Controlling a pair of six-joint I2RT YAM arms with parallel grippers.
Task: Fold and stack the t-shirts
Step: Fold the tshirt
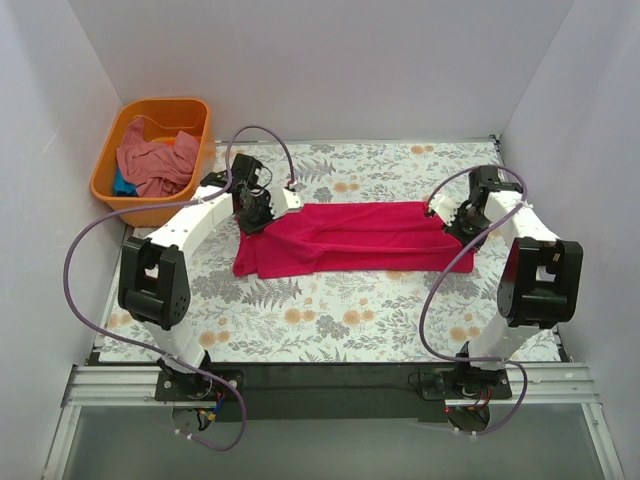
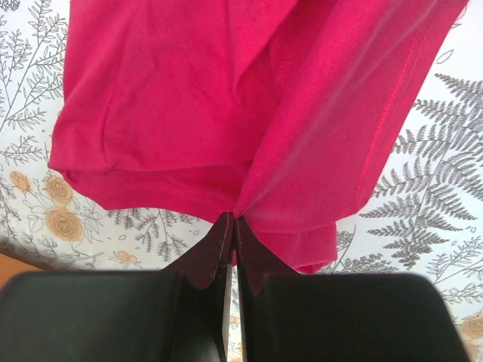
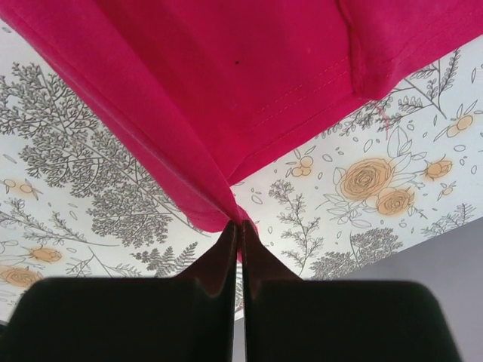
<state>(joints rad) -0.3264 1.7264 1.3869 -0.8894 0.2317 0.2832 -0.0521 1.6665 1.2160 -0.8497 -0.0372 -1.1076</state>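
- Crimson tee (image 1: 350,238): stretched across the far half of the worktop (image 1: 330,320), folded lengthwise, one end at each arm.
- Left fingers (image 2: 213,253): closed tight on a thin pinch of the tee's edge; the cloth runs taut from the tips.
- Right fingers (image 3: 220,253): likewise closed on a pinch at the opposite end.
- Salmon tee (image 1: 155,165): heaped in the tub (image 1: 195,110), far left, not yet folded.
- Risk: both holds sit at the very tips. An uneven pull between the arms could slip one end free and collapse the fold.
- Risk: loose layers bunched near the left end may crease into the next fold.
- Views: the wrist views show the grips and hem stitching. Only the top view shows the whole tee, both arms and the tub.
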